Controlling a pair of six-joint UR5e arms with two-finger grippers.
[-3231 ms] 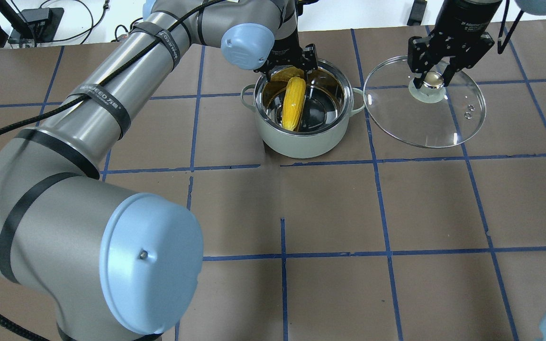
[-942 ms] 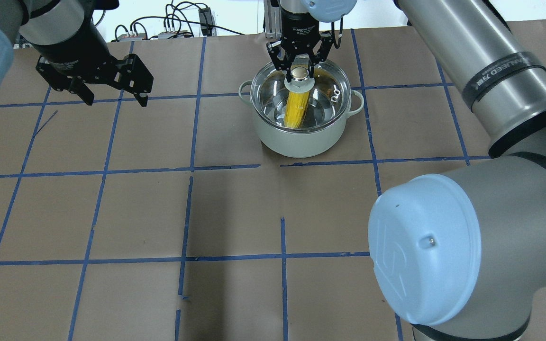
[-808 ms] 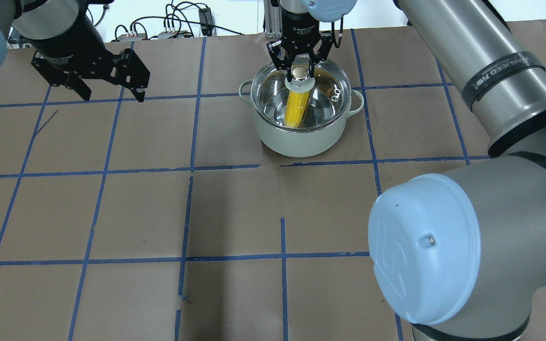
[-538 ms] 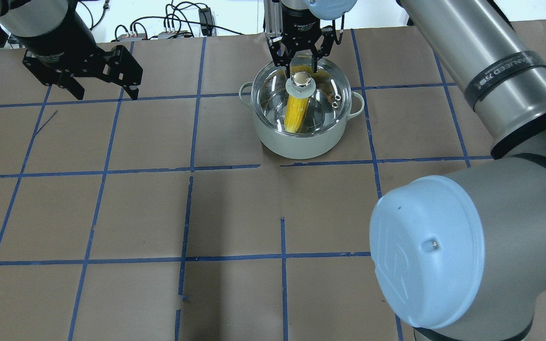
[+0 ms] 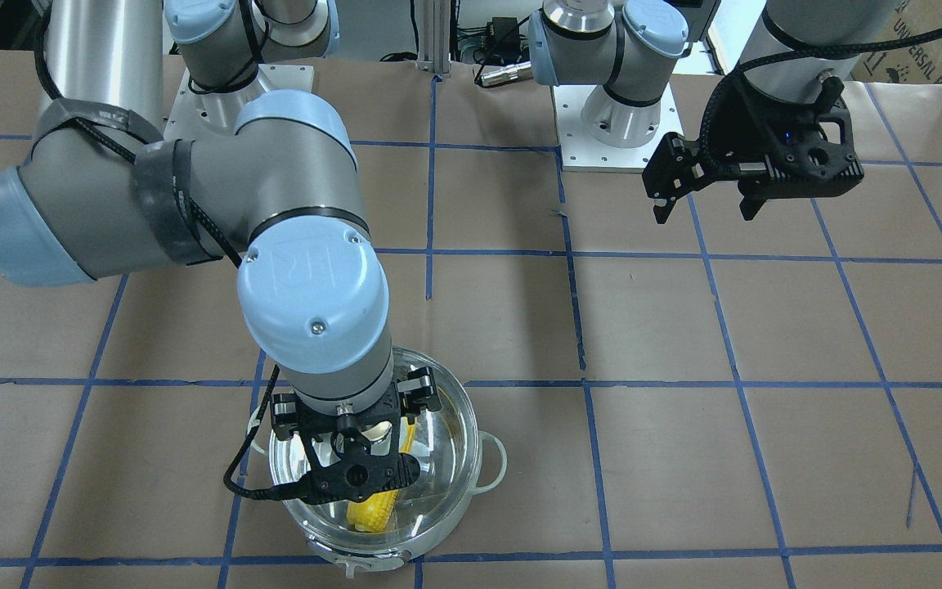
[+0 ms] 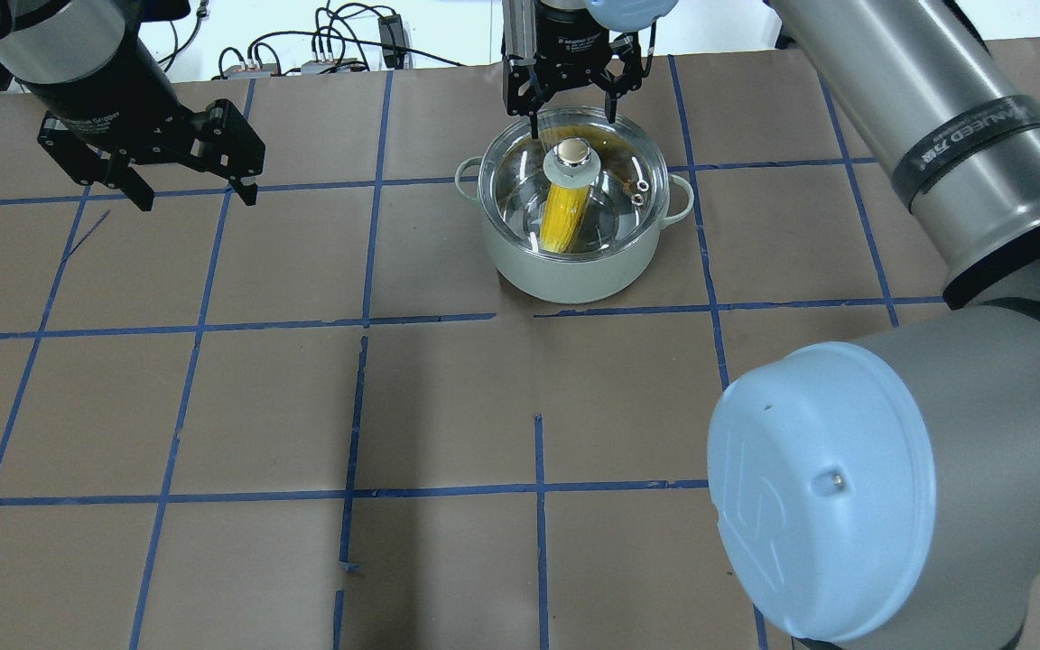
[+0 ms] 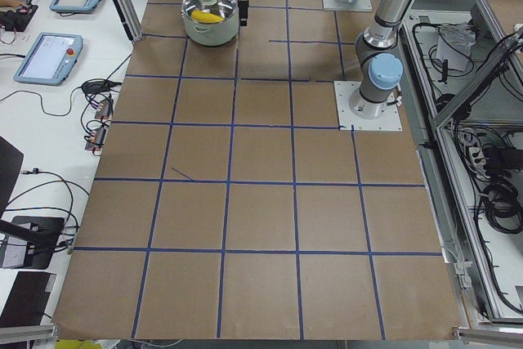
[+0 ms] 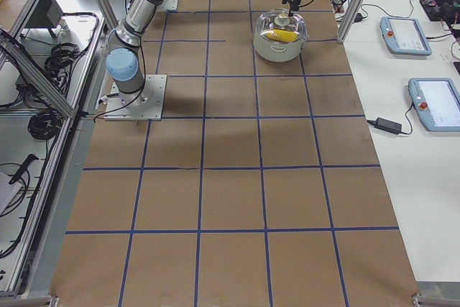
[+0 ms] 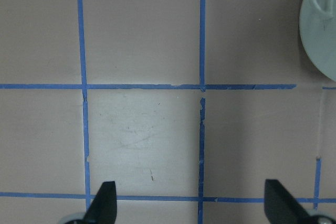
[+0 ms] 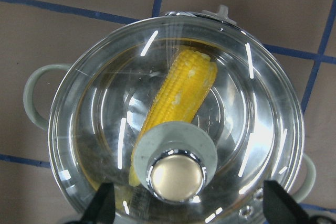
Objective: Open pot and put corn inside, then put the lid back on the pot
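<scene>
The brown bench [image 6: 448, 406] is crossed by blue tape lines [image 6: 448, 492] forming squares. Beside it a white side table [image 8: 431, 192] carries two tablets [image 8: 437, 103], with a black adapter [image 8: 388, 125] lying near the closer one.

Silver-grey tubular arms [image 6: 899, 81], pale-blue joint caps [image 6: 809, 506], black lettered bands [image 6: 962, 135], black fingers [image 9: 105, 205].

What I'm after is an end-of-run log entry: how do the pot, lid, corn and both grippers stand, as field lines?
pot: upright on the table, far side
corn: inside the pot, leaning, seen through the glass
lid: seated on the pot's rim, knob up
right gripper: jaws open, above the knob, not touching it
left gripper: jaws open, holding nothing, over bare table away from the pot
task: corn in and lid on; looks complete
</scene>
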